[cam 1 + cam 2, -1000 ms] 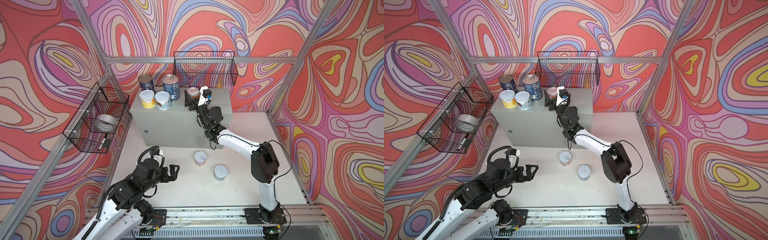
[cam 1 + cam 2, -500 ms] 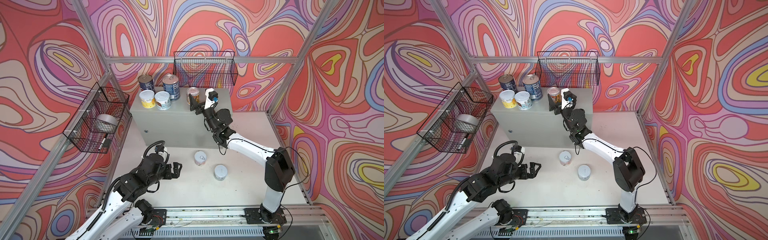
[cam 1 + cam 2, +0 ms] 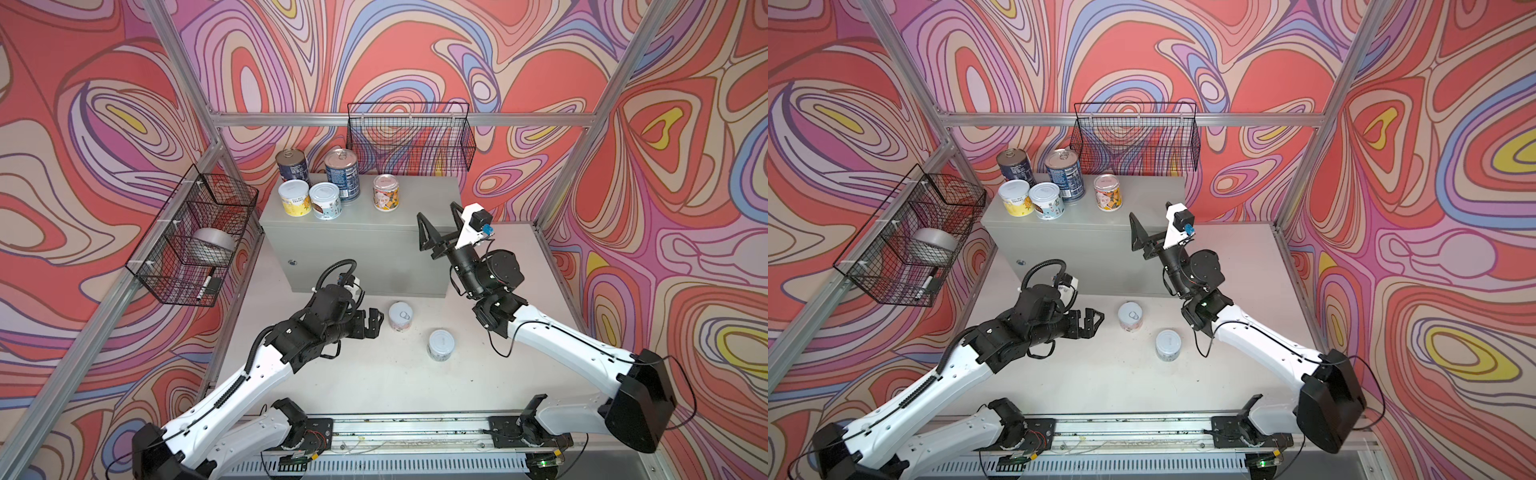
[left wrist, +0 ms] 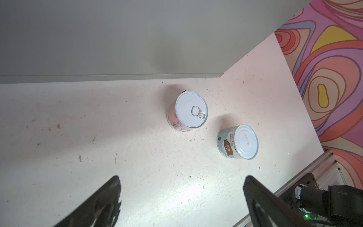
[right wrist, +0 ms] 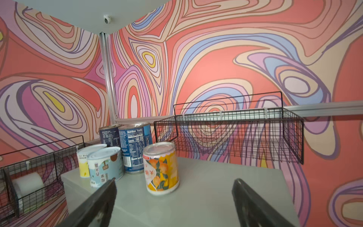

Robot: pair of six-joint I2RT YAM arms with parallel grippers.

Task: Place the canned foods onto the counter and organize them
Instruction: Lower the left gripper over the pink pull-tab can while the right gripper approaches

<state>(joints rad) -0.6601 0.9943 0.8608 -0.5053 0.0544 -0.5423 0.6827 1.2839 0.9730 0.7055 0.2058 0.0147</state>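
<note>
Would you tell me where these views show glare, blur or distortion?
Left wrist view: a bright glare patch on the tabletop, and the left gripper looks soft, out of focus. Right wrist view: the wire basket bows from wide-angle distortion; the right gripper is blurred. Both top views: evenly lit, sharp.

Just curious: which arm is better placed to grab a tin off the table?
Left: its fingers hover open beside the pink-labelled silver-topped tin; the right fingers are up by the grey metal cabinet.

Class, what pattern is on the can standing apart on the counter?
The lone can: oranges on yellow and white, best in right wrist view.
</note>
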